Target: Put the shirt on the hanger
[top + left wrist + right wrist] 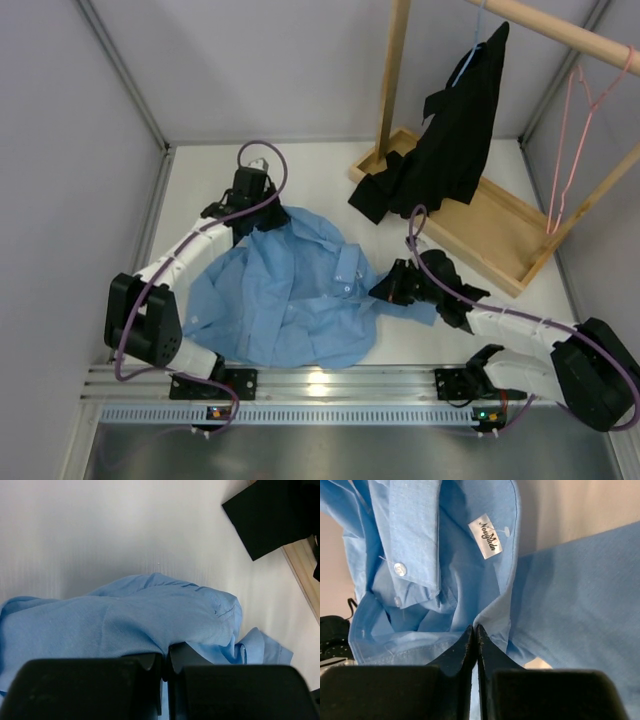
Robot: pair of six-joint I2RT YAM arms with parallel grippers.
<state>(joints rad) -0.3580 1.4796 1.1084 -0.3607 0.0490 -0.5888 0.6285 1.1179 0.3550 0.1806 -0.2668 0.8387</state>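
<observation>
The light blue shirt point(290, 295) lies crumpled on the white table between the arms. My left gripper point(247, 213) is shut on the shirt's far left edge; the left wrist view shows fabric point(150, 615) pinched between the fingers. My right gripper point(385, 288) is shut on the shirt's right side by the collar; the right wrist view shows cloth point(495, 615) in the jaws, with the label point(489, 536) and buttons above. The pink hanger point(572, 150) hangs on the wooden rail at the far right, away from both grippers.
A black garment point(450, 140) on a light blue hanger hangs from the wooden rack's rail point(560, 35) and drapes onto the rack's base tray point(500, 235). The rack's upright post point(392, 80) stands behind the shirt. Grey walls enclose the table.
</observation>
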